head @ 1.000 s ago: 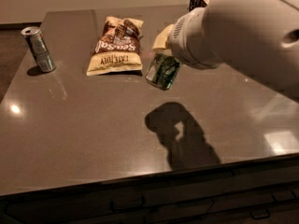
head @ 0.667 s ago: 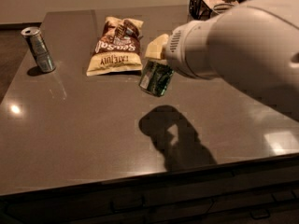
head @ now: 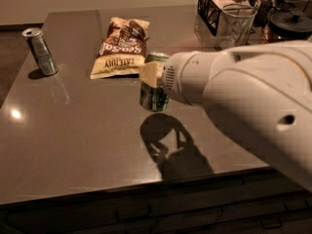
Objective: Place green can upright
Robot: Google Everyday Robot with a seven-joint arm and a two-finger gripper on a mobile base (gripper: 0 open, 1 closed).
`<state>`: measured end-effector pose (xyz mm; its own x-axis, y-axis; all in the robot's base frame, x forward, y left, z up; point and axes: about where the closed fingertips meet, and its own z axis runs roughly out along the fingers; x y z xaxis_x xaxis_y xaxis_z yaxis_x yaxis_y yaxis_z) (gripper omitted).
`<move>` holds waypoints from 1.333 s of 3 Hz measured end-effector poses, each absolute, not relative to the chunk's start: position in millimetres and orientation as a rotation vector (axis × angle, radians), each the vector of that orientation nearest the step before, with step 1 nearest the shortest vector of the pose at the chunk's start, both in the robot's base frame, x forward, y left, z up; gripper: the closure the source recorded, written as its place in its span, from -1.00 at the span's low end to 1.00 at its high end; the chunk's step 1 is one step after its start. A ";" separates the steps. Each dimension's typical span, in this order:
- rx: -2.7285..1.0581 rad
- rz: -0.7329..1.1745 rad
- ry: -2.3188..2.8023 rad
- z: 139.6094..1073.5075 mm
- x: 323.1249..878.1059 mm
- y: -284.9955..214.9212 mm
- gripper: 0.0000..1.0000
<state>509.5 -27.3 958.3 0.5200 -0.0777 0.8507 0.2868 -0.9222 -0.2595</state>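
The gripper [head: 155, 77] clasps the green can [head: 153, 100], nearly upright just below it; released while tilted, the can could topple and roll.

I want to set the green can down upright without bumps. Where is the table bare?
The claw holds the green can beside the chip bag. Bare: the table's wide front stretch below it, and between the silver can and the bag. Crowded: back right, by the glass and wire basket.
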 end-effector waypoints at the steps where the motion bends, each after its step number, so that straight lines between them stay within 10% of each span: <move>1: -2.370 -1.495 -0.313 952.7 508.7 -26.1 1.00; 4: -2.270 -1.686 -0.358 946.7 499.3 -43.7 1.00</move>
<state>499.3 -43.7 946.7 0.2840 0.0261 0.9585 0.3654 -0.9272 -0.0831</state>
